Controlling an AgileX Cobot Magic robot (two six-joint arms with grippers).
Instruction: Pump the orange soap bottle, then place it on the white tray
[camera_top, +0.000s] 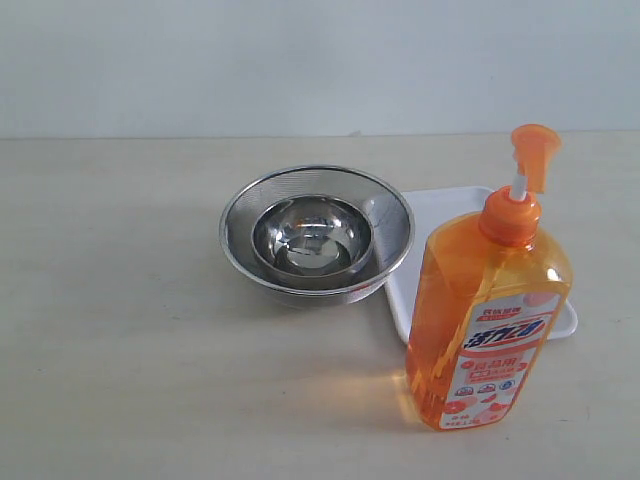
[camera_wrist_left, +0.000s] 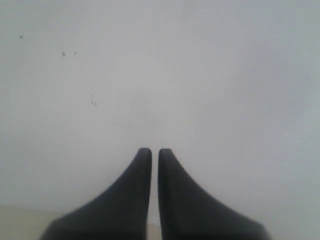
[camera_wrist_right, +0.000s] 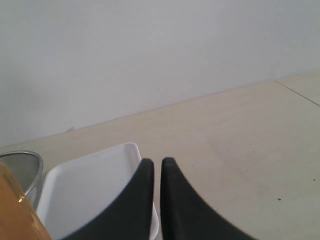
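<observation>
The orange soap bottle (camera_top: 487, 318) stands upright on the table at the front right, its orange pump head (camera_top: 531, 153) raised. Behind it lies the white tray (camera_top: 431, 210), partly hidden by the bottle. No gripper shows in the exterior view. In the right wrist view my right gripper (camera_wrist_right: 154, 161) is shut with nothing in it, above the edge of the white tray (camera_wrist_right: 85, 185); a sliver of the orange bottle (camera_wrist_right: 12, 210) shows at the frame's edge. In the left wrist view my left gripper (camera_wrist_left: 151, 150) is shut and empty, facing a plain white wall.
A round steel strainer bowl (camera_top: 316, 234) with a smaller steel bowl (camera_top: 311, 236) inside stands left of the tray, touching its edge. The strainer's rim (camera_wrist_right: 20, 165) also shows in the right wrist view. A white wall rises behind the beige table (camera_top: 120, 330).
</observation>
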